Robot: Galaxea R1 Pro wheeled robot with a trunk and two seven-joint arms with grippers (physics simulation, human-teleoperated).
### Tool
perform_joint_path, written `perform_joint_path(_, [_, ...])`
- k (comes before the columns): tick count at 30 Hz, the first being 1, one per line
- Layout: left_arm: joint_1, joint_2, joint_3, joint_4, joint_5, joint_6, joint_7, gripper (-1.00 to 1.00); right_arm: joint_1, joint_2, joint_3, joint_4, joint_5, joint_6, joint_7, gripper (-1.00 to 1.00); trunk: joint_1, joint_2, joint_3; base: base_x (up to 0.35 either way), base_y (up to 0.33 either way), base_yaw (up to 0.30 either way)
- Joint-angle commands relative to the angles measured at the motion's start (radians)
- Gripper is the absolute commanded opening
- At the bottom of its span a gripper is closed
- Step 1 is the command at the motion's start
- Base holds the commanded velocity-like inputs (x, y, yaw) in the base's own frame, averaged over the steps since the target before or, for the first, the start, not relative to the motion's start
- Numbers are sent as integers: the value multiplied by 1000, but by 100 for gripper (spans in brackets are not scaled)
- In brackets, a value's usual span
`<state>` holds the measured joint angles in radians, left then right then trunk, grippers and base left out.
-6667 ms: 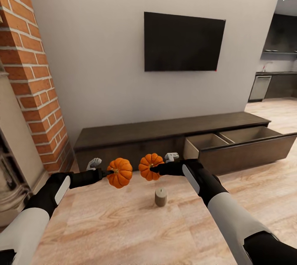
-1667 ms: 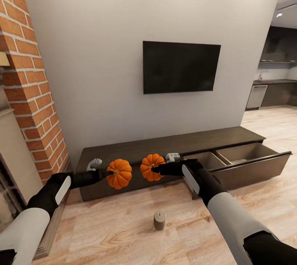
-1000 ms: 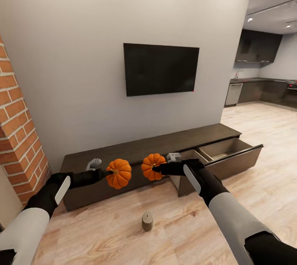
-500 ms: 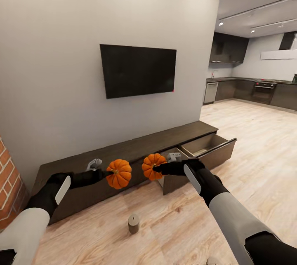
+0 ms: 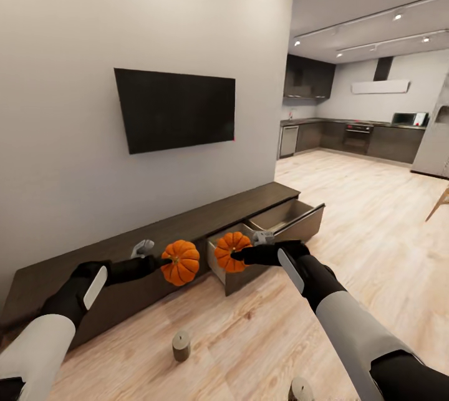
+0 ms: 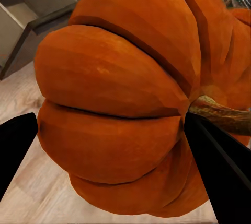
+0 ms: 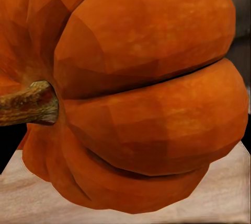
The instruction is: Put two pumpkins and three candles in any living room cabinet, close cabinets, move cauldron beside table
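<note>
Left gripper (image 5: 163, 262) clamped on left pumpkin (image 5: 181, 262); right gripper (image 5: 236, 256) clamped on right pumpkin (image 5: 230, 251). Both pumpkins held aloft side by side, close but apart, in front of cabinet (image 5: 125, 248). Cabinet drawer (image 5: 269, 245) pulled open beyond right pumpkin. One candle (image 5: 181, 346) upright on floor (image 5: 374, 214); second candle (image 5: 300, 389) at frame bottom.
</note>
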<state>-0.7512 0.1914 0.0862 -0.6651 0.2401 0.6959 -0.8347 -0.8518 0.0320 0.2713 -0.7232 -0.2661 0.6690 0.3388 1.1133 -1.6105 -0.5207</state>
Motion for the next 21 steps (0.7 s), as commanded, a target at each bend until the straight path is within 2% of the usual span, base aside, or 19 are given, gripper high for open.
perform_joint_path(1, [0,0,2,-1,10,8,0,-100,-1,0,0,-1,-5,4,0,-100,0,-1,0,0,0,-274])
perform_joint_path(21, [0,-1,0,-1,2,2,12,-100,-1,0,1,-1,-5,4,1,-100,0,-1,19,0,0,-259])
